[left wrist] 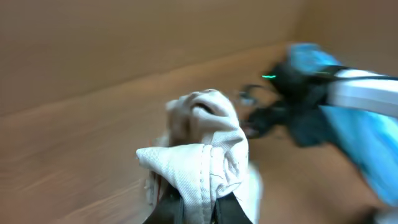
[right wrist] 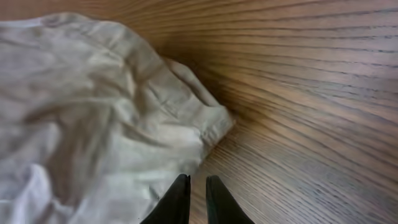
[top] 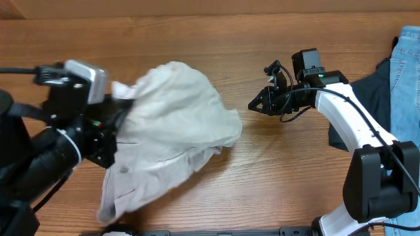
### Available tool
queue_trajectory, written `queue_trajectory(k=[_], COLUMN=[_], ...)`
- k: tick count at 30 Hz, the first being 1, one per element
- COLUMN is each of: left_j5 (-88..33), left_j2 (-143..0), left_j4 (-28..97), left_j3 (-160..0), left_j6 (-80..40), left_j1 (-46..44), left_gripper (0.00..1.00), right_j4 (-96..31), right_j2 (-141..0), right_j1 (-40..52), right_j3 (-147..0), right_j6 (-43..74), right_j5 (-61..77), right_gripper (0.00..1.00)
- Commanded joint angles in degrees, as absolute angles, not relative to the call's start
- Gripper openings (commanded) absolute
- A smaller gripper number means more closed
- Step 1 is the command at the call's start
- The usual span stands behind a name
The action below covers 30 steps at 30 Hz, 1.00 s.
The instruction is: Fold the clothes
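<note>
Left gripper (left wrist: 194, 204): clamped tight on a bunched fold of the shorts (top: 172, 124). The cloth rises from between the jaws and spills over them.
Grip location: the left edge of the shorts as seen from overhead, right against the arm's wrist.
Right gripper (right wrist: 196, 182): jaws nearly together with only a thin slit between them. Nothing is in the slit and nothing is touched.
Right gripper position: tips point at the right-hand edge of the shorts, near it but apart, over bare wood of the table (top: 262, 39).
Shorts position: left of the table centre, between the two arms, hanging from the left gripper above the table. A stitched hem edge faces the right wrist camera.
Other items: a dark garment (top: 371, 92) and blue jeans (top: 408, 65) at the far right, well apart from the shorts.
Hidden: the left fingertips are covered by cloth in the overhead view. Which part of the shorts is clamped cannot be told.
Cut off: the jeans run out of the overhead view at the right.
Hard to make out: the left wrist view is blurred, and the right arm shows there only as a smear of black, white and blue.
</note>
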State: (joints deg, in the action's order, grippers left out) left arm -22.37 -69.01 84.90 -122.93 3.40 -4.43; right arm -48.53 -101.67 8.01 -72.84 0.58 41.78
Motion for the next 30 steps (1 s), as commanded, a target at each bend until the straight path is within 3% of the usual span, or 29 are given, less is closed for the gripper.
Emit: queue_trajectory(k=[1,9,10,11,13,19,22,24,26,29,30], left_j5=[-0.47,16.78,18.74,19.25,17.85,10.09,6.07,5.69,5.74,7.62,7.46], left_j2=[-74.96,-100.12,-102.74,-105.34,-107.44,-104.14,-101.36,-99.5,-96.25,-91.35,-88.73], left_j4=[86.02,80.4,79.07,78.13,78.87,84.64,88.86,91.18,94.39,96.82,96.82], left_j3=[-123.9,-123.92,-123.92,-123.92,-123.92,-123.92,-123.92,-123.92,-123.92,-123.79,-123.42], left_j6=[3.51,1.28,-0.43,-1.45,-2.94,-3.03,-3.03,-3.07,-4.43,-6.09,-6.61], left_j1=[-4.1,2.92,4.89,7.25,9.85,11.31,11.33,11.33,11.33,11.68,12.25], left_gripper=[0.04,0.06,0.16,0.53,0.78,0.86,0.84,0.75,0.74,0.79,0.85], right_j4=[-48.29,-48.36,-48.51,-48.88,-49.78,-51.16,-52.69,-52.84,-52.82,-52.77,-52.82], right_j2=[-100.18,-100.18,-100.18,-100.18,-100.18,-100.18,-100.2,-100.2,-100.2,-100.2,-100.2], right_j1=[8.29,8.29,8.29,8.29,8.29,8.29,8.73,9.54,11.38,14.06,14.98], right_j3=[-73.14,-73.14,-73.14,-73.14,-73.14,-73.12,-73.08,-73.08,-73.08,-73.08,-73.08], right_j6=[-0.03,-0.03,-0.03,-0.05,-0.08,-0.03,-0.05,-0.05,-0.08,-0.05,-0.03], right_j5=[42.54,42.57,42.54,42.52,42.46,39.94,39.92,39.86,39.24,35.16,33.26], right_gripper=[0.13,0.13,0.13,0.13,0.15,0.36,0.6,0.64,0.65,0.68,0.69])
